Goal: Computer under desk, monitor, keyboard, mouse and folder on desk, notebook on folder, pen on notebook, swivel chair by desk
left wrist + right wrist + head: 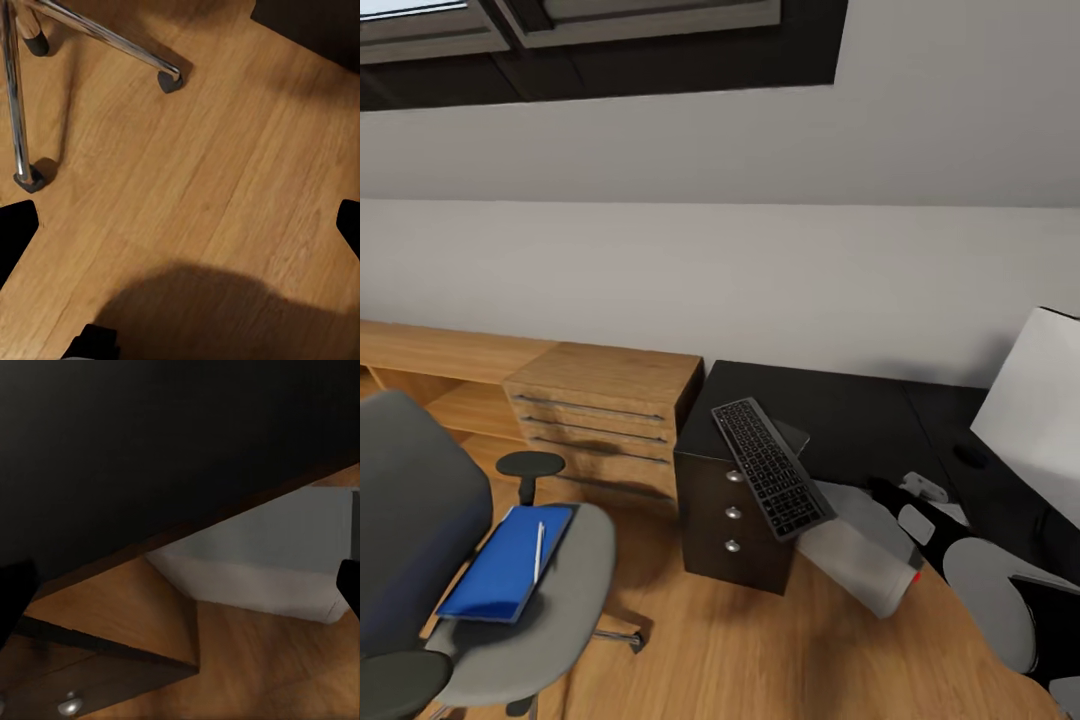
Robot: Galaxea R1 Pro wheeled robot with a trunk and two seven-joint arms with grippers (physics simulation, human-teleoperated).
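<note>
— Keyboard (pixel 772 467) overhanging the black tabletop (pixel 840 420) corner, above the drawers; could tip off if nudged.
— Folder (pixel 508 562) and pen (pixel 539 551) on swivel chair (pixel 575 590); could slide. Fingers' spread: cannot tell.

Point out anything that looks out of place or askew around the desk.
The keyboard lies diagonally on the desk, its near end jutting past the edge above the drawers. The folder, with the pen on it, sits on the swivel chair seat, not on the desk. The computer lies tilted on the floor.
</note>
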